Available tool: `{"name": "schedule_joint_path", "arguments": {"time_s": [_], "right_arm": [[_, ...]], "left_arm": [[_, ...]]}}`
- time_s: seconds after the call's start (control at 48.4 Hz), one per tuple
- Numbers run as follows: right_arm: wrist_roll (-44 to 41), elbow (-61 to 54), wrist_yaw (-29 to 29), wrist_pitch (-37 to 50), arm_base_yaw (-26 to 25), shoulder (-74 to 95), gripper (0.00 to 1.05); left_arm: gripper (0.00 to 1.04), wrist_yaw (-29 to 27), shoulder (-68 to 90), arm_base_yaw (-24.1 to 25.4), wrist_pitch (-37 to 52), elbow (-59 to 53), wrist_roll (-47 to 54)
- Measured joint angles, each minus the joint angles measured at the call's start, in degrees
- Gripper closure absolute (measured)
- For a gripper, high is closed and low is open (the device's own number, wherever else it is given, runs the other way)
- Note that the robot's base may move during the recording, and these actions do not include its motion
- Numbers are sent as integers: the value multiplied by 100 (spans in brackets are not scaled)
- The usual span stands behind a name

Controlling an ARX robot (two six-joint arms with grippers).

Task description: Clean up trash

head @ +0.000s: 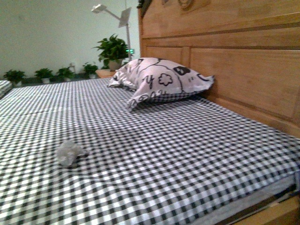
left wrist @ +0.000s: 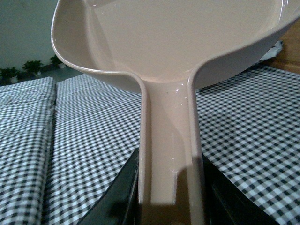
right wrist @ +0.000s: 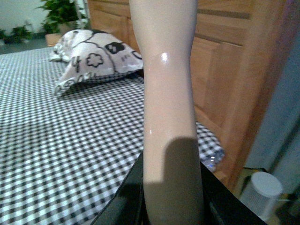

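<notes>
Small crumpled grey-white paper ball (head: 69, 153) lies front-left on the black-and-white checked bedsheet (head: 187, 150); left gripper (left wrist: 171, 187) clamps a pale pink plastic dustpan (left wrist: 178, 37), right gripper (right wrist: 171, 197) a matching pink handle (right wrist: 168, 93), so the pan's lip should press flat beside the ball.

Bed sheet (head: 164, 154) is woven checked cloth, totally matt, with soft creases running across the middle of the front view. The trash (head: 69, 153) at lower left looks like crumpled paper or tissue, dull and wrinkly. Pillow (head: 161, 79) at upper centre is printed cloth, a bit smoother, with a faint sheen. Headboard (head: 243, 65) on the right is wood, grain showing, with a smooth satin varnish. On the left wrist cam the dustpan (left wrist: 178, 42) is smooth moulded plastic, pretty glossy. On the right wrist cam the handle (right wrist: 168, 93) is the same shiny plastic with 1 bright highlight. The left gripper (left wrist: 171, 206) and right gripper (right wrist: 171, 206) have black fingers (left wrist: 117, 197), hard-looking, smooth and slightly shiny.
</notes>
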Motion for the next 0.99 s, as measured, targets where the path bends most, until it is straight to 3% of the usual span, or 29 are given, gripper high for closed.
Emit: {"name": "schedule_joint_path", "arguments": {"time_s": [0.806, 0.909, 0.992], "right_arm": [[0, 0, -17, 0, 28, 7, 84], [0, 0, -13, 0, 26, 2, 84], [0, 0, -13, 0, 26, 2, 84]], "left_arm": [[77, 37, -20, 4, -4, -9, -4], [77, 1392, 629, 527, -2251, 922, -114], [77, 2299, 1143, 990, -3042, 1106, 330]]}}
